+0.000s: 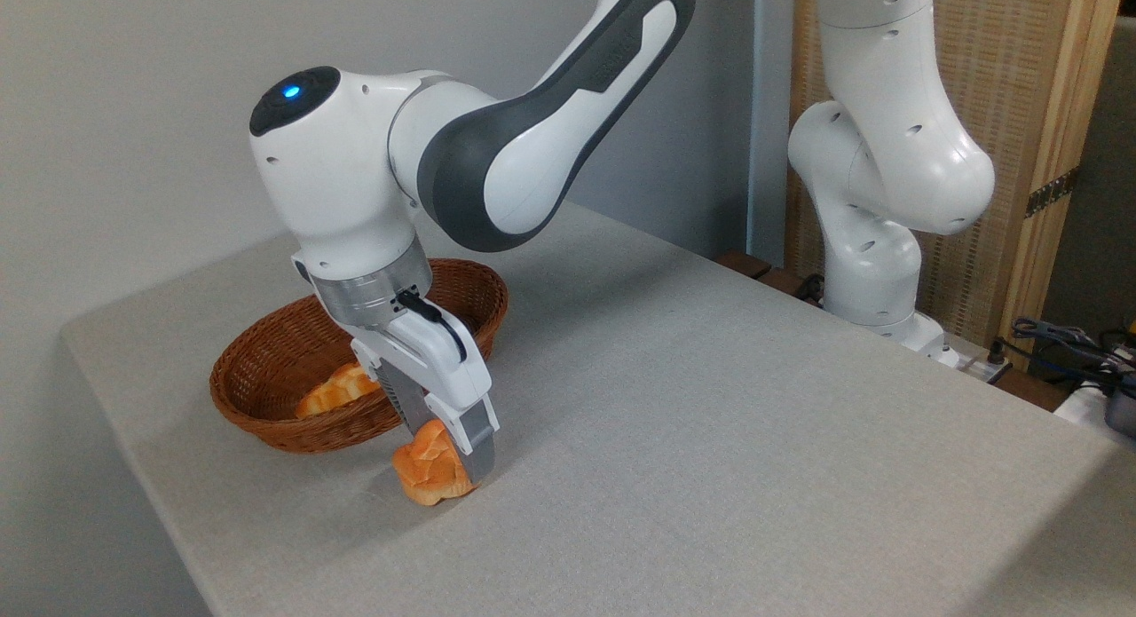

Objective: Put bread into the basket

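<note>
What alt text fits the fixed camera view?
A white robot arm's gripper is open around a small orange bun at the grey table, just in front of a brown wicker basket. A croissant-like pastry already lies in the basket.

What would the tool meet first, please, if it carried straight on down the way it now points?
The tool is still open around the bread; just below lies the table, probably met first, outside the basket.

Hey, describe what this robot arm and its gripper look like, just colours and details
The arm has glossy white rounded shells with dark grey joint sections and a black cap bearing a blue light. A silver ring joins the wrist to the white gripper, which has grey fingers and a short black cable.
</note>
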Tool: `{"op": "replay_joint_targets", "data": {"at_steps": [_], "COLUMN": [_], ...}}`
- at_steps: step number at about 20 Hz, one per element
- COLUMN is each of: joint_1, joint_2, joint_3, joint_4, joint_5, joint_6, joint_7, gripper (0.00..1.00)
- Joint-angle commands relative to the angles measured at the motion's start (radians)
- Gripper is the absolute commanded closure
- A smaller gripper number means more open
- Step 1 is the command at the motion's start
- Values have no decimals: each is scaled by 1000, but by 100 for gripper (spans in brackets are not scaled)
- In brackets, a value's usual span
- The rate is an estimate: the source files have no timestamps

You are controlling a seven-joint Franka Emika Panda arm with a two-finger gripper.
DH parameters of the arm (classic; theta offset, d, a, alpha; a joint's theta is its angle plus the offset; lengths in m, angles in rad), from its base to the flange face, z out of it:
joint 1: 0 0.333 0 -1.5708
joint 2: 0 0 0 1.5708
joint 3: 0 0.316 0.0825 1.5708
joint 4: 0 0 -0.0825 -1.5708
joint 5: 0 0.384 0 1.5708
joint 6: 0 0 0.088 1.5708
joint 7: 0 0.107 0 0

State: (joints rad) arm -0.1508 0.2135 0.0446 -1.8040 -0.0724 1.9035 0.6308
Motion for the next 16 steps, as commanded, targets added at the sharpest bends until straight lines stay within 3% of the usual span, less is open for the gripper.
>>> {"op": "replay_joint_targets", "data": {"at_steps": [1,16], "joint_1": [0,2], "joint_2": [-3,-16], "joint_3": [4,11], "joint_4": [0,5], "joint_5": [14,13], "joint_6": [-15,-17], "joint_7": [26,27], "gripper": [61,61]}}
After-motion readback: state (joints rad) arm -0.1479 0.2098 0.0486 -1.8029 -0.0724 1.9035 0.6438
